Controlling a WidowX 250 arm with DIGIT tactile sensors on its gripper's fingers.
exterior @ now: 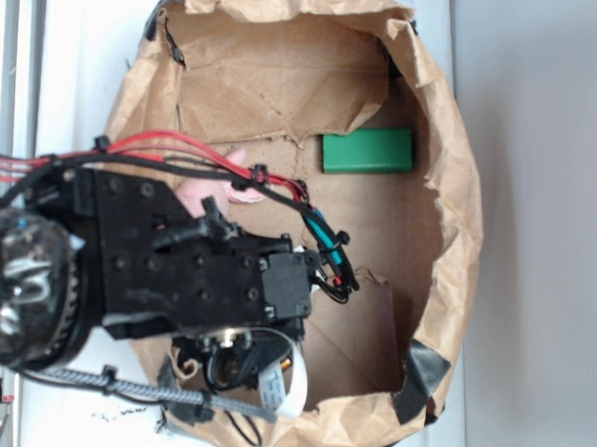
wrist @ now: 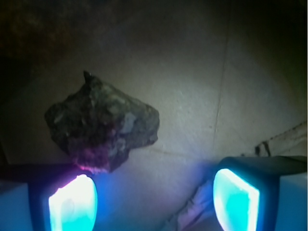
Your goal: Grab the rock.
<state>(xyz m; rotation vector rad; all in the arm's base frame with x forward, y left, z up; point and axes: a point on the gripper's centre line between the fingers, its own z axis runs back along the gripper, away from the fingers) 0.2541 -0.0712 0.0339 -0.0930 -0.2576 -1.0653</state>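
Observation:
In the wrist view the rock (wrist: 102,126), a dark, jagged, mottled lump, lies on the pale cardboard floor just ahead of my left fingertip (wrist: 73,204). My gripper (wrist: 154,199) is open, its two glowing pads wide apart with bare floor between them. The rock sits left of the gap, close to the left pad; whether they touch is unclear. In the exterior view the black arm (exterior: 191,263) reaches into the brown paper-lined box (exterior: 450,191) and hides both the rock and the fingers.
A green rectangular block (exterior: 368,150) lies at the back of the box. A pink plush (exterior: 215,186) peeks out from under the arm's red cables. Crumpled paper walls ring the box, with black tape (exterior: 423,378) at the right front corner.

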